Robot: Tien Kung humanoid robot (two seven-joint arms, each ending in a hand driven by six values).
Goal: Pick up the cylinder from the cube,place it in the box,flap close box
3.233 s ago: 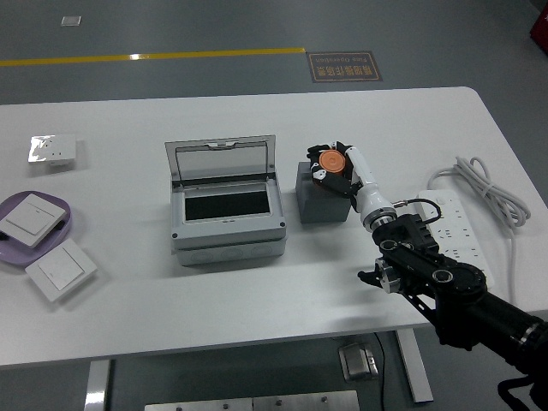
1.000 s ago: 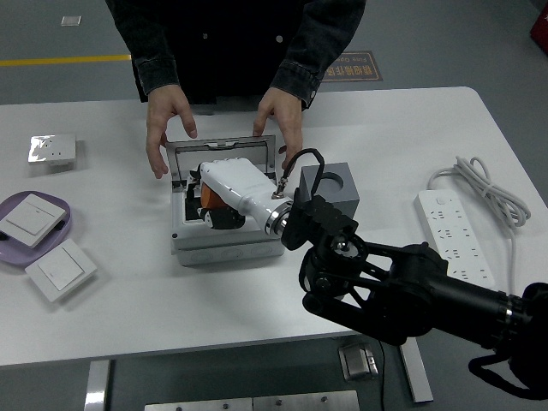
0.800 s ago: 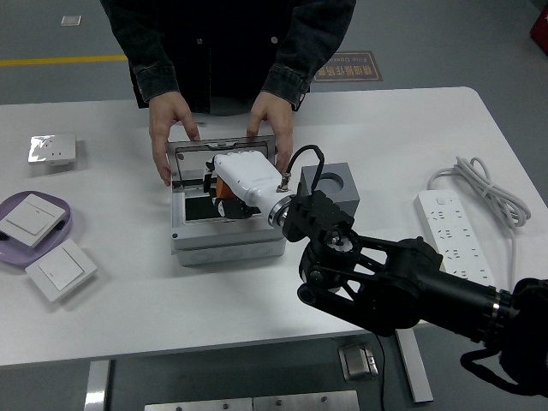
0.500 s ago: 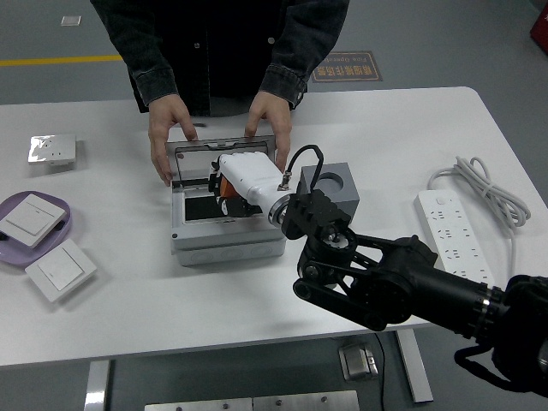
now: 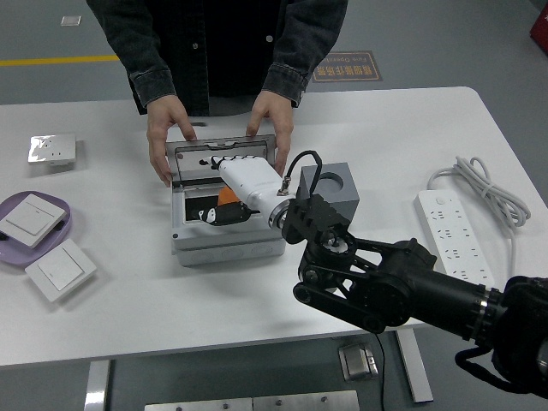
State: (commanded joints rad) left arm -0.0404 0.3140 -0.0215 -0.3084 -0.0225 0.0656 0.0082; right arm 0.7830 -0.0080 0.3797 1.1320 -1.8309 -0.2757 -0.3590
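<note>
While our right hand (image 5: 240, 175) sits over the box (image 5: 227, 231), fingers hidden — grip state unclear; cylinder (image 5: 226, 197) inside; we lift clear, mind person's hands (image 5: 163, 137) at lid (image 5: 224, 154).

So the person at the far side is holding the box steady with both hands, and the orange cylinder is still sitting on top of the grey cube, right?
Not quite. The head view shows the person's hands at the box's open lid, as you say, but the grey cube has only an empty hole on top. The orange cylinder is inside the box, under the robot's right hand.
</note>
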